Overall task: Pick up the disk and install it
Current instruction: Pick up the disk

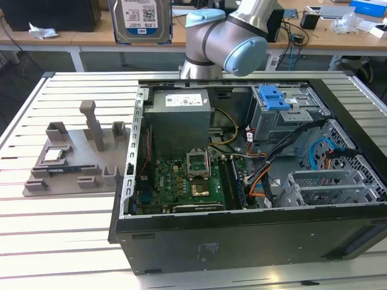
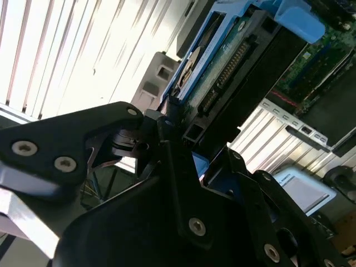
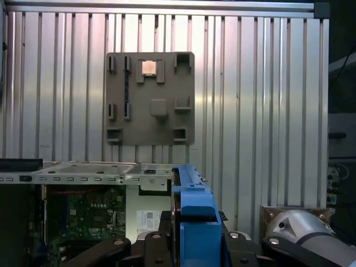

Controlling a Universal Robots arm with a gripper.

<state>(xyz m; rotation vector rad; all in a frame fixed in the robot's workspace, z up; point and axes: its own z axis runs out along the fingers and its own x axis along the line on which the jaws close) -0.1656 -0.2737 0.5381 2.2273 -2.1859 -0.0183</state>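
The disk (image 1: 140, 21) hangs high over the far side of the slatted table, its blue-and-white label facing the exterior camera, to the exterior view's left of the arm (image 1: 225, 37). In both wrist views my gripper (image 2: 167, 125) is shut on the disk (image 2: 222, 61), gripping it by one end. Its connector edge and circuit board show in the second wrist view. The bright blue bracket (image 3: 194, 219) stands edge-on between the black fingers (image 3: 153, 245) in the first wrist view, to the right of the open computer case (image 3: 83, 172).
The open computer case (image 1: 242, 235) lies on the table with a motherboard (image 1: 181, 181), a grey box with a white sticker (image 1: 179, 115) and a metal cage with a blue handle (image 1: 273, 98). A grey fixture plate (image 1: 72, 158) sits to the exterior view's left. Cables (image 1: 272, 163) cross the case.
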